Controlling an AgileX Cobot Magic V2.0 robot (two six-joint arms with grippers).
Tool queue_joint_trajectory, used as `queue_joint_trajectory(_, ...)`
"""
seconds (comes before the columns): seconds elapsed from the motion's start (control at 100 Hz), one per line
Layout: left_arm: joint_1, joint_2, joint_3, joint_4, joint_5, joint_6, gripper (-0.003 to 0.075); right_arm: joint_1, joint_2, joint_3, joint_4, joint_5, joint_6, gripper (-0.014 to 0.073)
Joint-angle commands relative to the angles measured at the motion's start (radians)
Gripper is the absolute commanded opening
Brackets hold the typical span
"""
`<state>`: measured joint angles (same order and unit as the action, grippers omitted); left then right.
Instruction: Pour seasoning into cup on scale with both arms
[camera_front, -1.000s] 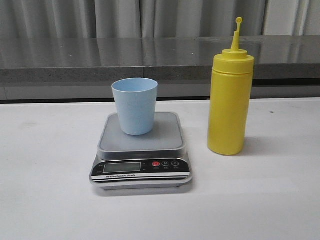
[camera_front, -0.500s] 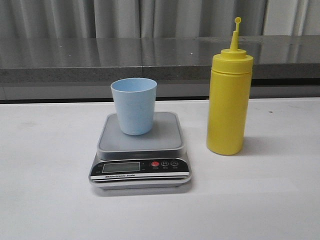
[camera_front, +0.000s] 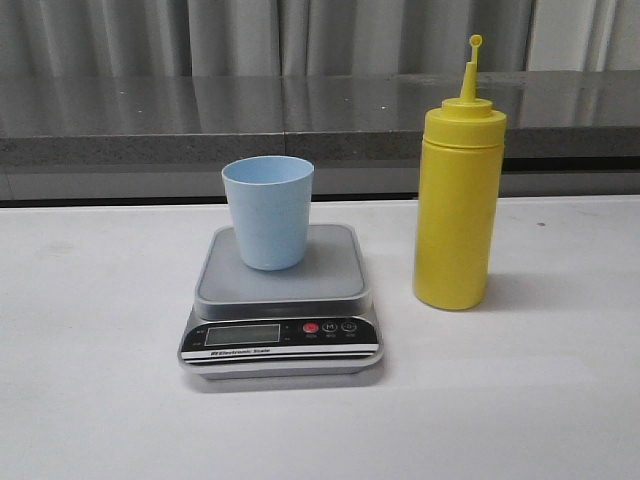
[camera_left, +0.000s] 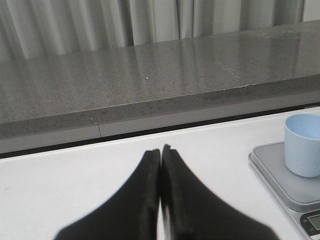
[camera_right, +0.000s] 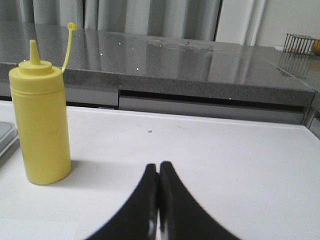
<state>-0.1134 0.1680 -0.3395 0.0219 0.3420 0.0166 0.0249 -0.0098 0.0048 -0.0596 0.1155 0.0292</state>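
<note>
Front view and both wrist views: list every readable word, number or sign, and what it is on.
"Electronic Scale", roughly: white band on the black front panel of the flat silver-grey digital kitchen scale; small and blurred, so uncertain.
Scale LCD digits and button symbols: too small to read.
Tall yellow plastic squeeze bottle: no text.
Small light blue plastic cup: no text.

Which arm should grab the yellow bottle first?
Probably the right. The bottle stands on the right of the scale, and the right end effector, shut and empty, has a bare stretch of table before it.
</note>
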Motion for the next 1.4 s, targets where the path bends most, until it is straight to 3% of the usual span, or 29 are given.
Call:
queue_joint_trajectory(0.0,0.001,0.010,-0.026,0.001,-0.081,-0.006,-0.0018,-0.006,-0.016,-0.006,-0.014,-0.078,0.003,-0.0067)
queue_joint_trajectory(1.39,0.001,0.010,-0.026,0.001,-0.081,-0.006,-0.0018,-0.006,-0.016,0.024,-0.015,-0.072,0.003,-0.0067)
